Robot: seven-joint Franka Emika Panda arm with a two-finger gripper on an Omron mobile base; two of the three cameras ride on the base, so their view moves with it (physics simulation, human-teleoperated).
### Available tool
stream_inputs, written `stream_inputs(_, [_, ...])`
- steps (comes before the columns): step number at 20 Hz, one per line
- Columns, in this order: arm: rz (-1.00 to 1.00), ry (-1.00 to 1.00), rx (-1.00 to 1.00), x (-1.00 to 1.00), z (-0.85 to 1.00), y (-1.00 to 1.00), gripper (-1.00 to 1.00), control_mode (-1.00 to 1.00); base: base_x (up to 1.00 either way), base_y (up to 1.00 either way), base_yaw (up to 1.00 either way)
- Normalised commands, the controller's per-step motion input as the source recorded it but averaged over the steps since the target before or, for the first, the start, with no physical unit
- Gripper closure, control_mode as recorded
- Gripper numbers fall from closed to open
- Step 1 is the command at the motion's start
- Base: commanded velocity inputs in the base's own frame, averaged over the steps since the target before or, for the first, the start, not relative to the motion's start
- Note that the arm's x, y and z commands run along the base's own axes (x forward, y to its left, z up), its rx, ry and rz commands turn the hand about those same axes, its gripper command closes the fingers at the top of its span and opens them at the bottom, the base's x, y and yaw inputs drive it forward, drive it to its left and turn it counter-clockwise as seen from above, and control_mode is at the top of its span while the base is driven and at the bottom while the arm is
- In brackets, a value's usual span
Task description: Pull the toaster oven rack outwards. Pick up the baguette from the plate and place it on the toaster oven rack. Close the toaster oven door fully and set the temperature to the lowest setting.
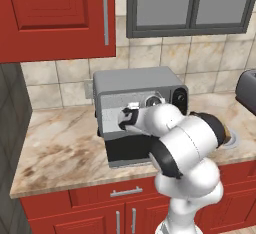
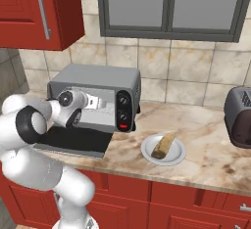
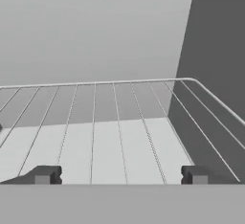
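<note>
The toaster oven (image 1: 135, 84) (image 2: 98, 80) stands on the counter. Its door (image 1: 125, 151) (image 2: 73, 141) hangs open, a black panel lying flat in front. My gripper (image 1: 126, 118) (image 2: 101, 103) (image 3: 119, 175) reaches into the oven mouth, open. In the hand view its fingertips (image 3: 48, 174) stand wide apart just over the front of the rack (image 3: 105, 122), whose silver wires run back to the rear wall. Nothing is held. The baguette (image 2: 163, 146) lies on the plate (image 2: 179, 157) to the right of the oven.
Two black knobs and a red button (image 2: 123, 125) sit on the oven's right strip. A dark toaster (image 1: 247, 90) (image 2: 239, 110) stands at the far right. Red cabinets (image 1: 55, 18) hang above left, and a window (image 2: 169, 5) sits behind.
</note>
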Motion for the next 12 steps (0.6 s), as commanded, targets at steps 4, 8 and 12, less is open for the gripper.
stream_inputs(4, [0.00, 0.24, 0.00, -0.99, -0.33, -0.22, -1.00, -1.00, 0.00, 0.00, 0.00])
stream_inputs(8, [0.00, 0.34, 0.00, -0.75, -0.21, -0.20, -1.00, -1.00, 0.00, 0.00, 0.00])
stream_inputs(12, [0.00, 0.40, 0.00, -0.63, -0.22, -0.17, -1.00, -1.00, 0.00, 0.00, 0.00])
